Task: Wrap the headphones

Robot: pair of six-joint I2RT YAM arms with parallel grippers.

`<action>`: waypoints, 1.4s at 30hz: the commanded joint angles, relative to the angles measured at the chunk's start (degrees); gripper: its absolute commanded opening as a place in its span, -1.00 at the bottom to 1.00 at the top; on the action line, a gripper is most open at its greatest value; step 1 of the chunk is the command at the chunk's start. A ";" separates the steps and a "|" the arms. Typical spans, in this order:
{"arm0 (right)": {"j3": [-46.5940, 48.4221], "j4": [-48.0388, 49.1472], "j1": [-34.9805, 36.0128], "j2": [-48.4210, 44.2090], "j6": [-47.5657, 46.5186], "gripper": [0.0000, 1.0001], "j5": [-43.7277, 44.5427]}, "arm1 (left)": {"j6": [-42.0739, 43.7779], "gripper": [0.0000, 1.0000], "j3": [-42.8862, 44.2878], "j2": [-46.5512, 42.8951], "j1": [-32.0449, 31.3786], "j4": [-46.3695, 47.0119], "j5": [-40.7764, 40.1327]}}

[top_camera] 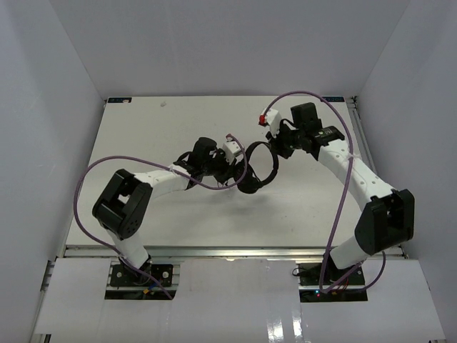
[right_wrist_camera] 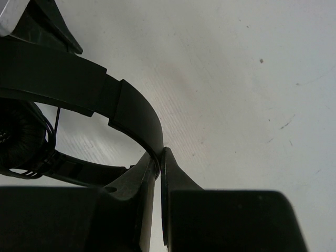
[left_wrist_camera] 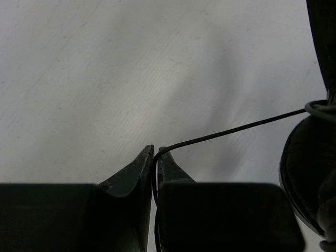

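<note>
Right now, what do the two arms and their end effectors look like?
Left arm and right arm match: white links and bulky black joints. A purple cable loops along each. The left end effector and right end effector each have two dark, tapered fingers. A small red part sits near the right wrist.

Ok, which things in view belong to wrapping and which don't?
In the job: small black over-ear headphones; their thin black cord, pinched in the left fingers; right fingers on the headband.
Not in it: thick purple arm cables; white table.
</note>
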 commanded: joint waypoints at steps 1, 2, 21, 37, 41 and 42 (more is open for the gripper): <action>3.42 1.37 1.13 6.00 -1.39 -0.85 3.92 | 2.31 -0.63 5.45 3.23 3.72 1.67 -1.93; 4.06 1.56 1.23 7.08 -1.23 -0.85 4.37 | 2.48 -0.63 6.11 3.99 4.02 1.44 -1.71; 16.72 0.88 1.94 25.33 3.28 -0.85 11.82 | 4.53 -0.39 17.98 13.94 10.04 -4.31 1.13; 28.01 -3.28 3.88 34.02 6.64 -0.85 18.56 | 1.98 -0.34 25.69 15.04 10.58 -10.73 5.68; 32.10 -5.27 3.91 37.31 6.87 -0.85 20.16 | 1.45 -0.33 27.10 17.29 10.87 -10.89 5.22; 32.54 -5.33 3.96 37.90 6.97 -0.85 20.29 | 1.14 -0.33 27.79 18.03 10.94 -11.02 5.12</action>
